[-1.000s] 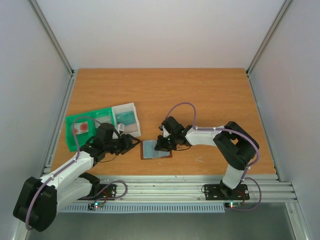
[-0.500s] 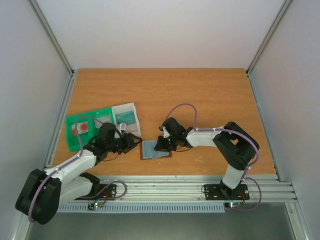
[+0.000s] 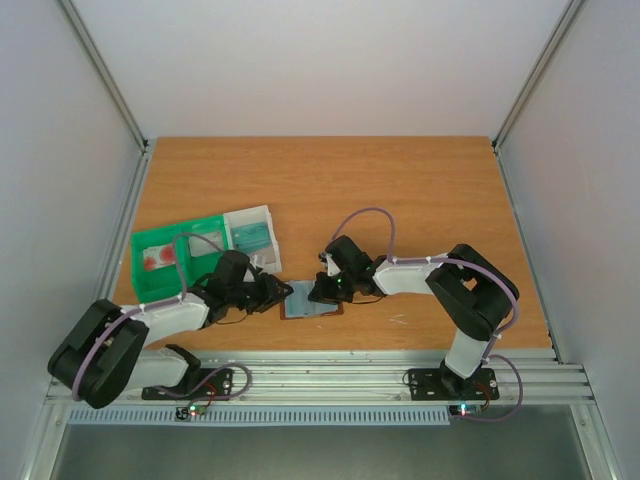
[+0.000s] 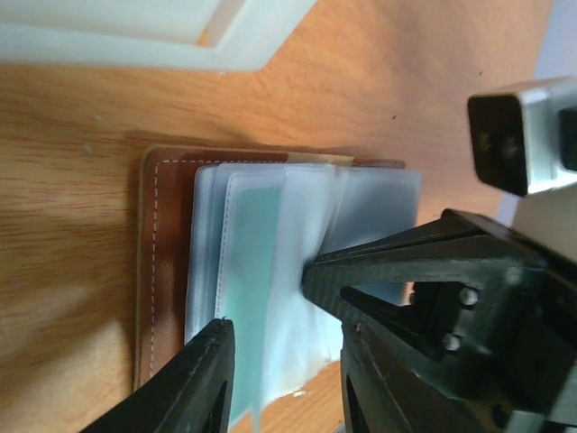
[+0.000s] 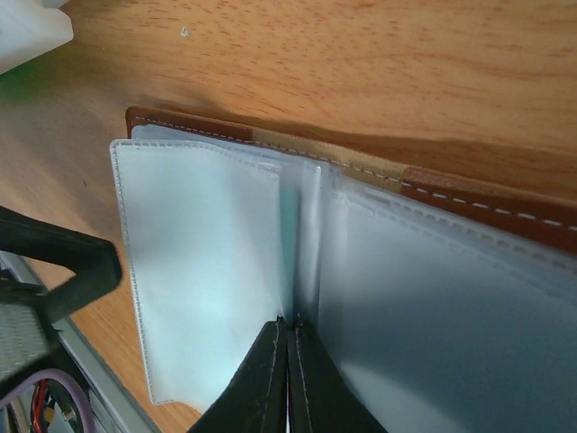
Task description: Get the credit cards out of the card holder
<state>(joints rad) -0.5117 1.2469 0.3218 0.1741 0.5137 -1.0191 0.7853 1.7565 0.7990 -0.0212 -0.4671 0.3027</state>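
The card holder lies open on the table, brown leather outside and clear sleeves inside. A teal-green card sits in one sleeve. I cannot pick out the white card. My left gripper is open at the holder's left edge; in the left wrist view its jaws straddle the edge of the sleeve with the teal card. My right gripper is shut, with its tip pressed onto the fold between the sleeves. The holder's leather edge runs behind it.
A green and clear plastic compartment tray with small items in it stands left of the holder, just behind my left arm. Its pale corner is close to the holder. The table's near edge and a metal rail lie just below.
My left gripper has moved right, from beside the tray to the card holder's left edge. The right gripper and the holder have stayed put.
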